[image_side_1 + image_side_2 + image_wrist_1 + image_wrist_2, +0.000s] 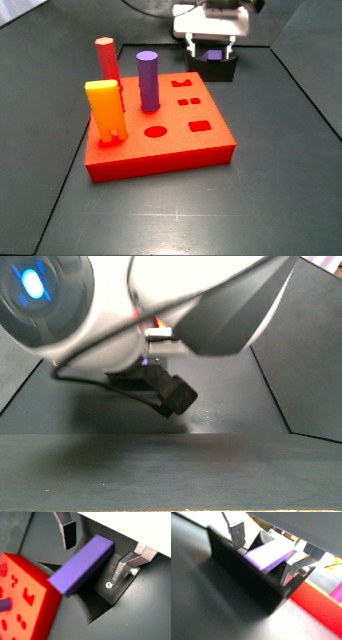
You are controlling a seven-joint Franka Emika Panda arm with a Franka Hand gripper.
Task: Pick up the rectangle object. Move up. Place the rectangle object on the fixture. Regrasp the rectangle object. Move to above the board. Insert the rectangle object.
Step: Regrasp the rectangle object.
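Note:
The rectangle object (83, 564), a short purple bar, lies tilted on the black fixture (100, 599). It shows in both wrist views, in one of them as a pale purple bar (270, 556) in the notch of the fixture (241, 577). My gripper (99, 548) is open and straddles the bar, with a gap between the bar and each finger; it also shows in a wrist view (264, 551). In a side view the gripper (214, 48) hangs over the fixture (218, 70), behind the red board (160, 145). The bar hardly shows there.
On the board stand a round purple cylinder (148, 80), a yellow-orange block (103, 112) and a red peg (106, 58). The board's corner (20, 597) lies close beside the fixture. In a side view the arm hides most of the scene above the fixture (160, 389).

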